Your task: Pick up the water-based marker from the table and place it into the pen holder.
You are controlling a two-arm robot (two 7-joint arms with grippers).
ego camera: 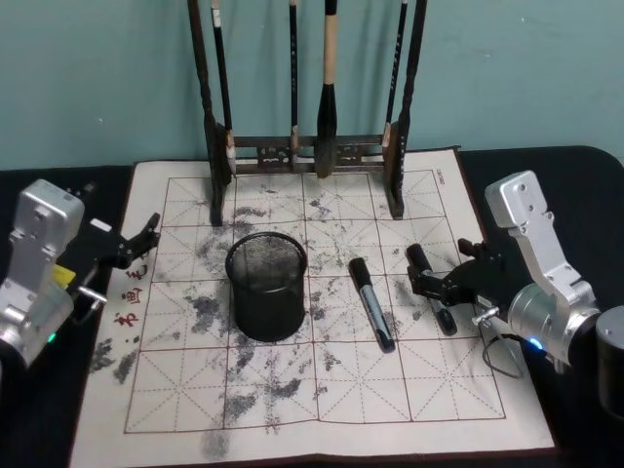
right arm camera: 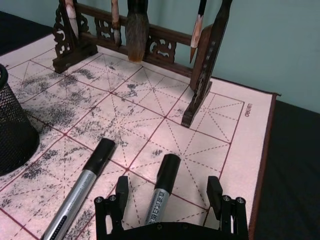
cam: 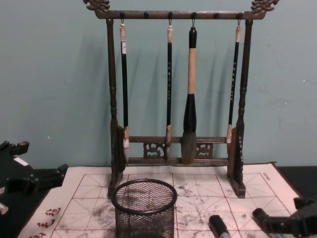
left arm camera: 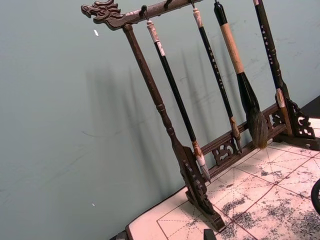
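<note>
The left tool (ego camera: 143, 242) hangs at the left edge of the ink-stained mat (ego camera: 468, 390), which covers the black tabletop (ego camera: 575, 166). Its black fingers are spread with nothing between them, and its height above the mat is hard to judge. In the chest view it comes in low from the left, with its body cut off by the frame edge.

The pen holder (ego camera: 265, 307) stands upright near the middle of the mat. The chest view cuts off its base. Behind it, along the mat's far edge, stands the brush rack (ego camera: 302, 153) with four hanging brushes. The head view crops the rack's top.

To the right of the pen holder, and clear of it, the left marker (ego camera: 371, 302) lies flat on the mat with its black cap toward the rack. The right marker (ego camera: 419, 259) lies near it, roughly parallel, with its cap also toward the rack. Both barrels carry print too small to read, so I cannot tell which of the two is water-based.

The right tool (ego camera: 437, 288) straddles the right marker. In the right wrist view its fingers (right arm camera: 122, 192) are released, one on each side of the barrel with a gap showing on both sides. The marker's rear end passes out of sight under the tool's body. Whether the fingertips touch the mat cannot be told.
</note>
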